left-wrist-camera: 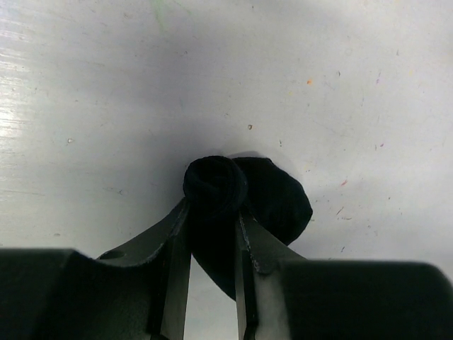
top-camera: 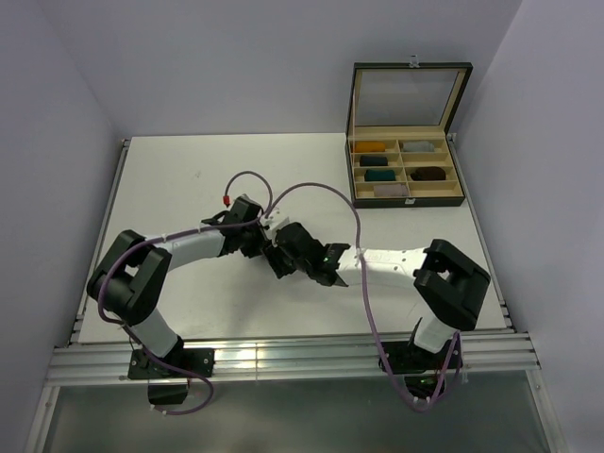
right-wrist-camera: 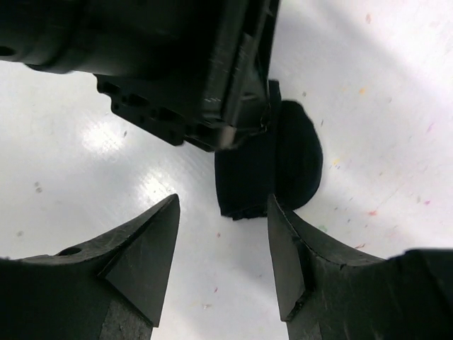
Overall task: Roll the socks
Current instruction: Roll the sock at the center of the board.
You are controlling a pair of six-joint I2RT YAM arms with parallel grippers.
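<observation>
The socks (left-wrist-camera: 272,195) are a dark rolled bundle lying on the white table, and I cannot tell one sock from the other. My left gripper (left-wrist-camera: 212,209) is shut on the roll's near end, a finger on each side. In the right wrist view the socks (right-wrist-camera: 272,166) lie just beyond my right gripper (right-wrist-camera: 223,202), which is open with only bare table between its fingers. Its right fingertip (right-wrist-camera: 279,219) is close beside the roll's edge. From above, the left gripper (top-camera: 272,251) and right gripper (top-camera: 300,247) meet mid-table and hide the socks.
A dark wooden box (top-camera: 457,179) with its lid raised stands at the back right of the table, and its compartments hold several rolled bundles. Walls close in on the left, back and right. An aluminium rail (top-camera: 283,359) runs along the near edge.
</observation>
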